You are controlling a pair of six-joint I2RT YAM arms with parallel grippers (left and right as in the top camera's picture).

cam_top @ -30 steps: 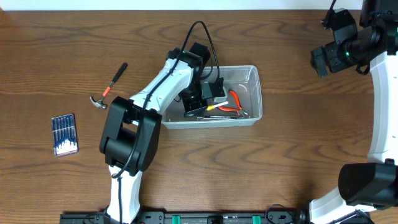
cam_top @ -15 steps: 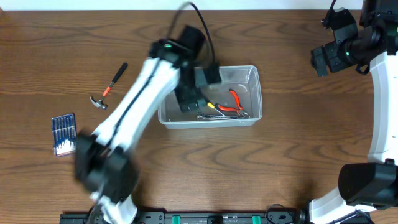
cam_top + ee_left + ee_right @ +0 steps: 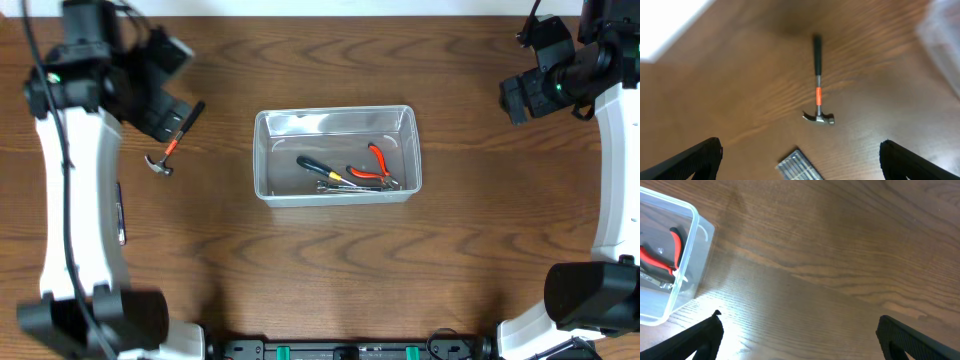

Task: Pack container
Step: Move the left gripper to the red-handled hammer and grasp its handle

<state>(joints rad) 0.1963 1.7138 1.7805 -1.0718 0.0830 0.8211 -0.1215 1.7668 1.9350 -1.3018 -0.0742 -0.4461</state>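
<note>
Clear container [image 3: 335, 111] with one red pliers [image 3: 372, 165], one screwdriver [image 3: 318, 168]; one hammer [image 3: 817, 95] outside.
Left gripper [image 3: 800, 145] and right gripper [image 3: 799, 317] both gape wide.

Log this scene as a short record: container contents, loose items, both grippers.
container: clear, mid-table
inside: red-handled pliers, dark-handled screwdriver, metal tool of unclear type
outside: hammer and flat case, left of container
left gripper: open, empty, near hammer
right gripper: open, empty, right of container
</note>
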